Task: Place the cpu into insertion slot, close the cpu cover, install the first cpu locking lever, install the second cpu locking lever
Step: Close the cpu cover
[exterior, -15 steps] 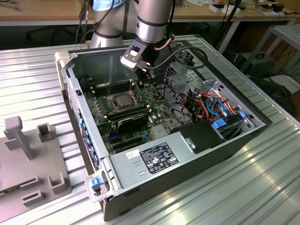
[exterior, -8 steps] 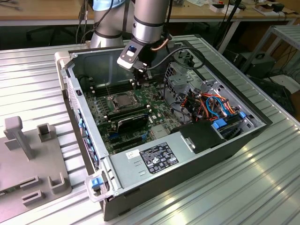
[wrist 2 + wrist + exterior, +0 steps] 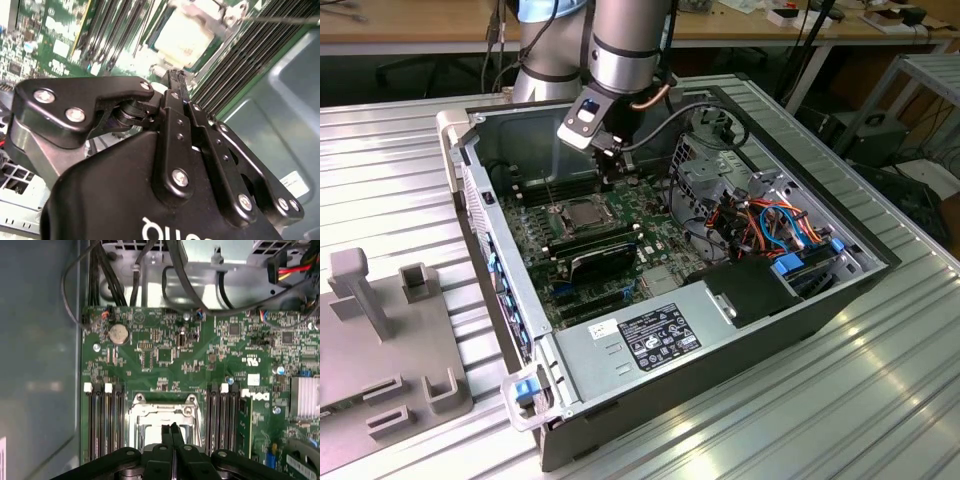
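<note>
The arm [image 3: 625, 45] comes down from the far side of the counter [image 3: 840, 400] into the open computer case [image 3: 720, 390]. Its last segment is close to vertical, and the hand [image 3: 608, 180] points down at the motherboard [image 3: 165, 355].

Hand state: both wrist views show the two fingers pressed together at the tips, with nothing between them. In the first wrist view the closed tips [image 3: 171, 429] sit over the near edge of the socket assembly, midway between the two banks of memory slots [image 3: 105, 425]. Contact with the frame cannot be confirmed.

The cpu [image 3: 182, 35] lies in the insertion slot [image 3: 582, 213], with its dull beige top facing up. The cpu cover [image 3: 161, 411] lies flat over it, and the chip shows through the cover's window. A thin locking lever [image 3: 282, 20] extends from one corner of the cover. In the exterior view it stands upright beside the socket, on the exterior view's left.
</note>
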Motion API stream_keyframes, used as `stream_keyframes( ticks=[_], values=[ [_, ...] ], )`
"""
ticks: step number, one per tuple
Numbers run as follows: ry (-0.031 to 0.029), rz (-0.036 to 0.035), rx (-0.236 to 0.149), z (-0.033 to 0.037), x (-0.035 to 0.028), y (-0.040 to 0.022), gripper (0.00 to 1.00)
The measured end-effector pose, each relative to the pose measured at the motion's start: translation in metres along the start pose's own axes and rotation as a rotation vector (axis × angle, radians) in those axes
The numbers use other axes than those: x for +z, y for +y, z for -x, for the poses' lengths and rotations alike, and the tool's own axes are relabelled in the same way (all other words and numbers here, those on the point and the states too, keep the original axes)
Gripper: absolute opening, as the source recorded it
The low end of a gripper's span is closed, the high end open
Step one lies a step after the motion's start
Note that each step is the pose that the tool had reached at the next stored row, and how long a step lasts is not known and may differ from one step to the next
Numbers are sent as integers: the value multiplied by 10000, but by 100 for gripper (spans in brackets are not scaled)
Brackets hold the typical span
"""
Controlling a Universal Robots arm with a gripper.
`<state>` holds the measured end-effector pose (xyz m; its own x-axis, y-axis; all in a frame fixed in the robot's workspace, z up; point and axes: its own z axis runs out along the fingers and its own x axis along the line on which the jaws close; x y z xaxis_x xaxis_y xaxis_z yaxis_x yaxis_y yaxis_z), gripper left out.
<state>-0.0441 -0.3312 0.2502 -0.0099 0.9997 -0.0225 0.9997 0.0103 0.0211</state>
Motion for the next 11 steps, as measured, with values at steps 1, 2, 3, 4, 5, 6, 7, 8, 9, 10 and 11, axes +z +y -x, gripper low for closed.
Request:
stream_keyframes(
  ticks=[1, 2, 3, 4, 5, 6, 7, 8, 9, 10, 11],
  values=[
    [-1, 0, -1, -1, 2, -51, 11],
    [0, 0, -1, -1, 4, -73, 11],
    [1, 0, 0, -2, 6, -93, 11],
    [1, 0, 0, -2, 8, -114, 11],
    [0, 0, -2, -2, 10, -133, 11],
    [0, 0, -2, -2, 13, -154, 11],
    [0, 0, -1, -2, 18, -191, 11],
    [0, 0, 0, -3, 21, -219, 11],
    [0, 0, -2, -3, 26, -251, 11],
    [0, 0, -1, -3, 29, -281, 11],
    [1, 0, -1, -4, 33, -301, 11]
  ],
)
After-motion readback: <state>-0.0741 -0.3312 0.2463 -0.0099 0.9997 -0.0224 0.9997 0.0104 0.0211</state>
